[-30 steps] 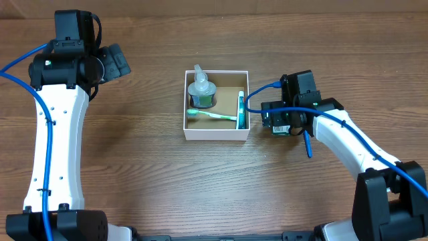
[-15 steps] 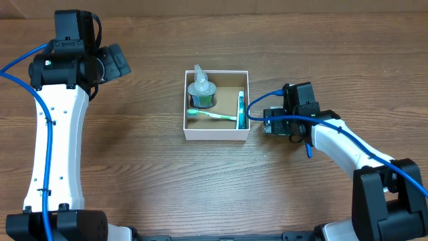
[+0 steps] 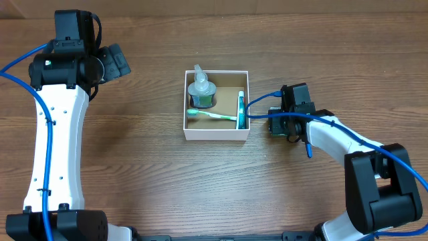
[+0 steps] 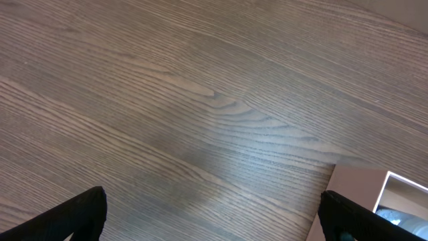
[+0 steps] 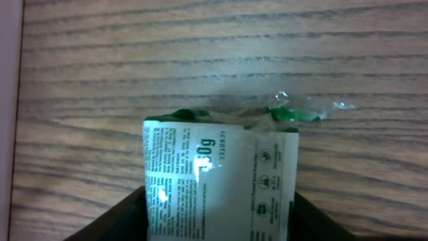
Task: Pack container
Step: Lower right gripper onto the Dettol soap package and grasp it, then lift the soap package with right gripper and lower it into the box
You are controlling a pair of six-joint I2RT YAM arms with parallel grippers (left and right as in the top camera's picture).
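The container point(image 3: 215, 134) is a square white box with a brown inside, at the table's middle. It holds a clear bottle point(image 3: 200, 90), a green toothbrush point(image 3: 211, 115) and a blue-green tube point(image 3: 241, 110). My right gripper point(image 3: 281, 125) sits just right of the box, low over the table. In the right wrist view the gripper point(image 5: 217, 211) is shut on a small white and green packet point(image 5: 221, 167). My left gripper point(image 3: 118, 61) is far left of the box. It shows open and empty in the left wrist view point(image 4: 214, 214).
The box's corner shows at the lower right of the left wrist view point(image 4: 358, 197), and its wall at the left edge of the right wrist view point(image 5: 8, 100). Bare wooden table point(image 3: 134, 154) lies all around the box.
My right arm has swung and turned, and the gripper has shifted slightly beside the box's right wall. The left arm and the box's contents have not moved.
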